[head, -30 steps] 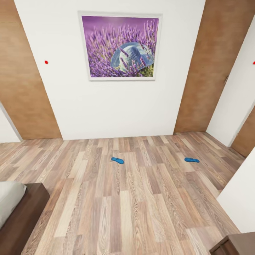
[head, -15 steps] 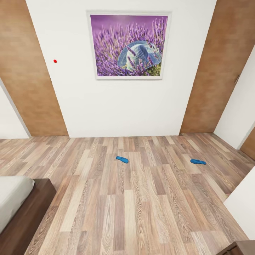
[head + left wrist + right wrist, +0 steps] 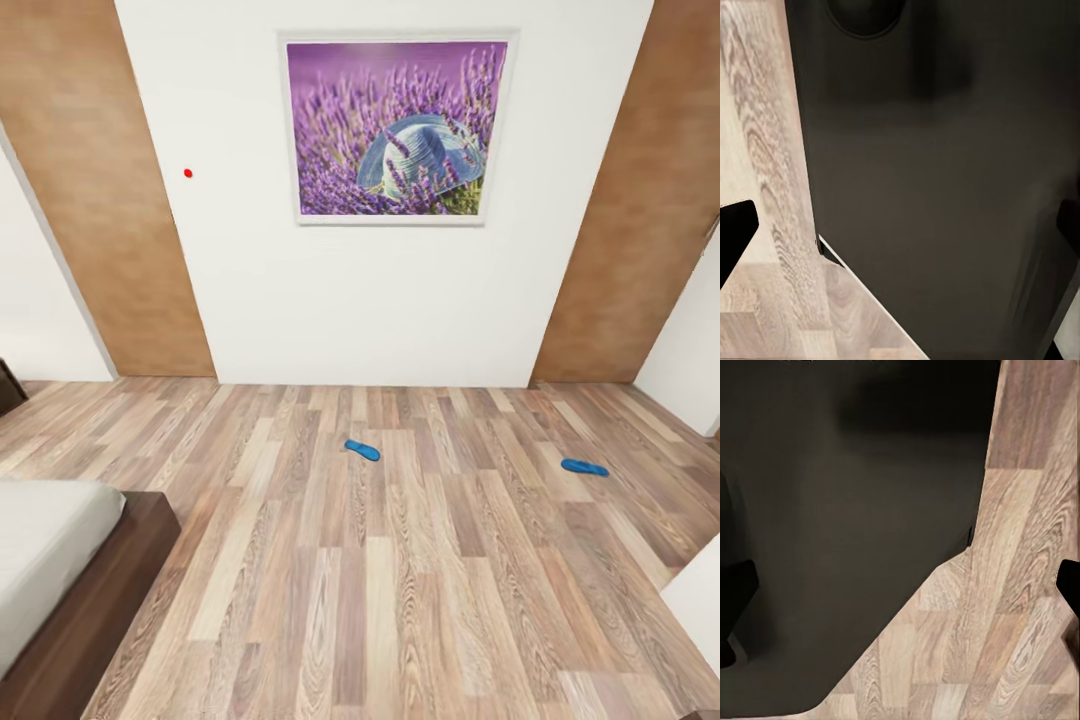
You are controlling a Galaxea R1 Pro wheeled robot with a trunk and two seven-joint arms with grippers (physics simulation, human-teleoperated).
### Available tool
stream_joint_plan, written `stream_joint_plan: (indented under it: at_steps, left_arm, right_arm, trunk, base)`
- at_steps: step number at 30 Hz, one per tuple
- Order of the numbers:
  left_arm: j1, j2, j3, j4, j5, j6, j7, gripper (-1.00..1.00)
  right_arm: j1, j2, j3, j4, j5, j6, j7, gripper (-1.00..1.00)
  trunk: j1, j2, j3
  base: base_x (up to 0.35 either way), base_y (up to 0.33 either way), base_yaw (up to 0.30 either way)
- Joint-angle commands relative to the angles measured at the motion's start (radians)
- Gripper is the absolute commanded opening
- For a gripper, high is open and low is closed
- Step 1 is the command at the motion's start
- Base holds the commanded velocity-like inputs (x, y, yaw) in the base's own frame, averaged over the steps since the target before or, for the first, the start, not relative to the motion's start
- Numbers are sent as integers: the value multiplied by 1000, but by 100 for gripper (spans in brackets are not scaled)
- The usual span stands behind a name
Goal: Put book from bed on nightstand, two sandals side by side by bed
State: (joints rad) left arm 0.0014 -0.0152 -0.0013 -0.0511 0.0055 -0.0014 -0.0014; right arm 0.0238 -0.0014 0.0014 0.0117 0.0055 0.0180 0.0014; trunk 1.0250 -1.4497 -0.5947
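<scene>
Head view looks down across the bedroom's wood-plank floor (image 3: 400, 600) toward a plain white wall (image 3: 380, 300) with brown wooden panels on either side of it. 2 sandals lie on the planks, well apart from one another. The nearer-to-centre sandal (image 3: 362, 450) is small, flat and bright blue, lying at a slant out in the open floor. The second sandal (image 3: 585, 467) has the same blue and the same flat shape, and sits off toward the right side of the room, almost level across the boards. Neither one is close to the bed (image 3: 60, 570), whose corner shows at the lower left: a smooth off-white mattress on a dark brown wooden base. Both sandals are separated from it by a wide stretch of bare floor.

On the wall hangs a white-framed picture (image 3: 398, 128) of purple lavender with a pale blue hat in it, and a small red dot (image 3: 188, 173) sits to its left.

Left wrist view gives a large dark body close to the lens with floor planks beside it; the left end effector's (image 3: 900, 225) dark fingertips (image 3: 735, 232) show at both edges of the frame, spread wide with nothing between them. Right wrist view shows the same arrangement: the right end effector (image 3: 900, 585) spread apart and holding nothing, over dark body and planks.
</scene>
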Motion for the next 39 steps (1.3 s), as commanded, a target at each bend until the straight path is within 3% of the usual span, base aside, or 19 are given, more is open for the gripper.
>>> stream_joint_plan:
  at_steps: [1, 15, 39]
  left_arm:
    - [0, 0, 0, -1, 1, 0, 0, 100]
    - [0, -6, 0, -1, 0, 0, 0, 100]
    - [0, -6, 0, 1, -1, -32, 0, 100]
  right_arm:
    - [0, 0, 0, -1, 1, 2, 0, 100]
    - [0, 0, 0, -1, 1, 2, 0, 100]
    - [0, -3, 0, -1, 1, 2, 0, 100]
  trunk:
    - [0, 0, 0]
    - [0, 0, 0]
    - [0, 0, 0]
  base:
    - [0, 0, 283]
    - [0, 0, 256]
    - [0, 0, 10]
